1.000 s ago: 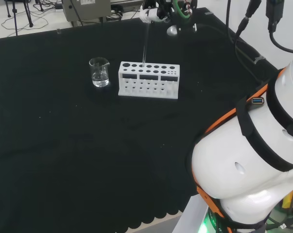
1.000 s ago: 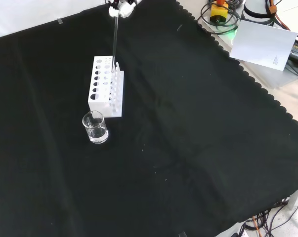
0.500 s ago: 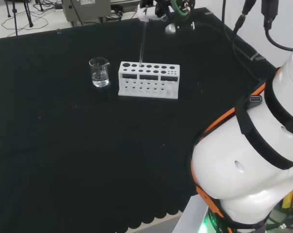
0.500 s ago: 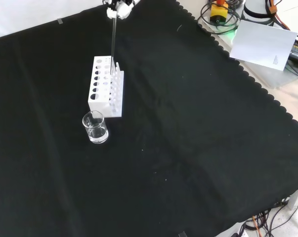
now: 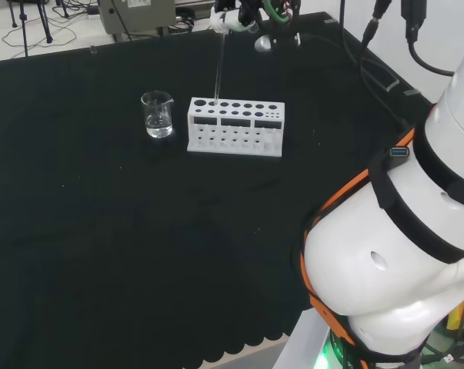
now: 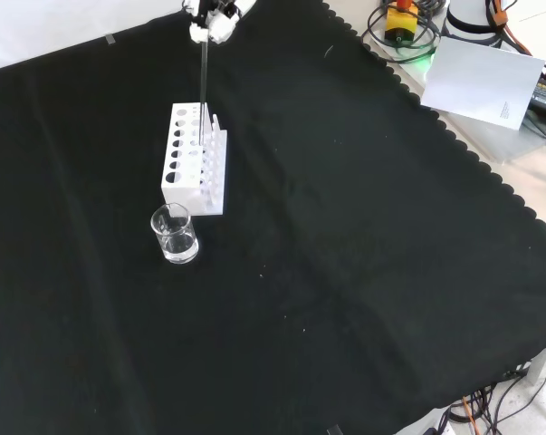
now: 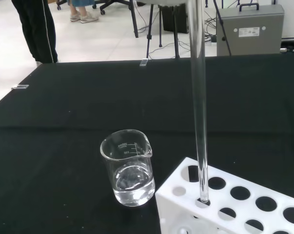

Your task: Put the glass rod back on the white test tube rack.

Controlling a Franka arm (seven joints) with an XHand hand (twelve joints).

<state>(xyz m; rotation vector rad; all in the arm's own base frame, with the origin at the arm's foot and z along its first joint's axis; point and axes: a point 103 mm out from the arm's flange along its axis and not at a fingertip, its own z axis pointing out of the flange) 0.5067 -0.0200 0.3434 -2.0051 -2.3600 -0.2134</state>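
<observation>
Over white perforated rack (image 5: 235, 126): clear rod (image 7: 199, 97).

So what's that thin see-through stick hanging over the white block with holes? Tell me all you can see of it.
It is a glass rod: clear, thin, straight and smooth, held close to upright. The hand grips its top end. In the wrist view its lower tip sits at, or just inside, one of the round holes in the top of the white test tube rack, near the rack's end closest to the glass beaker holding a little clear liquid. How deep the tip reaches cannot be told.
</observation>
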